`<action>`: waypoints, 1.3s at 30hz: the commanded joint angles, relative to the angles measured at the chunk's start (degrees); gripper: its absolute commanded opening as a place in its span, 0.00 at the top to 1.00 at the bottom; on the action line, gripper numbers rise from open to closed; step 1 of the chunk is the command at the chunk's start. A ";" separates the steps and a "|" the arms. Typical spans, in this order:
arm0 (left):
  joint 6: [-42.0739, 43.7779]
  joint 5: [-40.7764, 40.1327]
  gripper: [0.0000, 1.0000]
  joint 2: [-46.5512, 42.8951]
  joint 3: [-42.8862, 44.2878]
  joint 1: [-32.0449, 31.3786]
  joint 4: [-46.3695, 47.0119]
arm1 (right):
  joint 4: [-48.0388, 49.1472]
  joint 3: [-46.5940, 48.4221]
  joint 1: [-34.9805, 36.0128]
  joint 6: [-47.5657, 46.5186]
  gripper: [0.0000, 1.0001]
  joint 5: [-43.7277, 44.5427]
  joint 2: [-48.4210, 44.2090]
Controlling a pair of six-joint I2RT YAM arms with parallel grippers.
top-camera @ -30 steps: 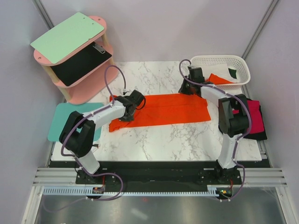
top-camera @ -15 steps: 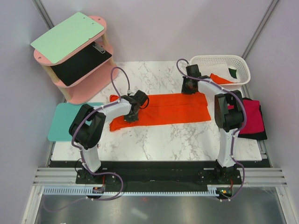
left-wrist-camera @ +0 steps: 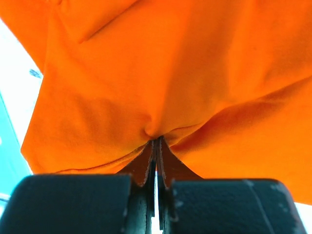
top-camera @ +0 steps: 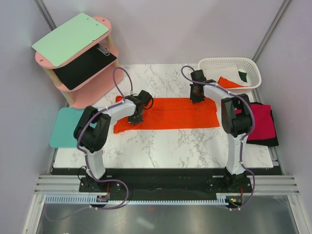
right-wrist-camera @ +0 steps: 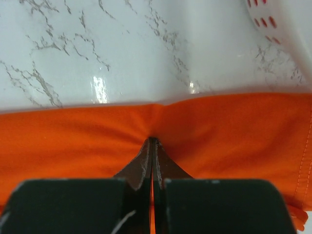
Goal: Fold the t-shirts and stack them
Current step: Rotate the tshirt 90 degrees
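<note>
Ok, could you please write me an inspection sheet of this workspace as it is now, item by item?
Surface: white marble table; no spills seen.
Job's things: orange t-shirt spread flat as a long band; crimson t-shirt lying on a black t-shirt at the right edge; more cloth, orange, white and dark green, in the white basket.
Clutter: teal mat at the left edge.
Grippers: left pincer shut on the orange t-shirt's left part; right pincer shut on its far edge.
Cables: purple cables loop up from both arms.
Surroundings: pink shelf with a green board above a black clipboard.
</note>
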 commanded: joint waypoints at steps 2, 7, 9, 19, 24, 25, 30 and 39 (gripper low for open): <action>0.61 -1.80 0.98 1.57 3.77 2.57 -1.05 | -7.45 0.41 2.22 -1.55 1.00 5.89 0.79; 6.59 -2.95 0.98 5.25 9.91 2.84 -1.49 | -11.23 -3.63 5.03 -2.35 1.00 6.60 -0.96; 8.96 -4.35 0.98 8.15 13.78 2.75 -2.11 | -11.76 -7.05 6.26 -2.61 1.00 6.60 -2.80; 16.26 -5.85 0.98 21.69 34.34 3.63 -6.32 | -14.39 -21.82 14.43 -1.47 1.00 2.91 -11.42; 21.00 -4.97 0.98 29.51 49.37 4.42 -9.31 | -15.02 -25.17 18.38 -0.07 1.00 -2.35 -13.36; 21.97 -4.53 0.98 31.87 51.56 4.68 -10.01 | -14.93 -25.78 19.00 0.11 1.00 -4.02 -13.45; 23.65 -3.03 0.98 36.20 61.42 5.03 -10.73 | -12.12 -26.23 22.96 1.61 1.00 -14.66 -15.03; 17.95 3.55 0.98 11.01 35.97 5.12 2.35 | -3.51 -14.30 20.43 -1.12 1.00 -11.68 -19.51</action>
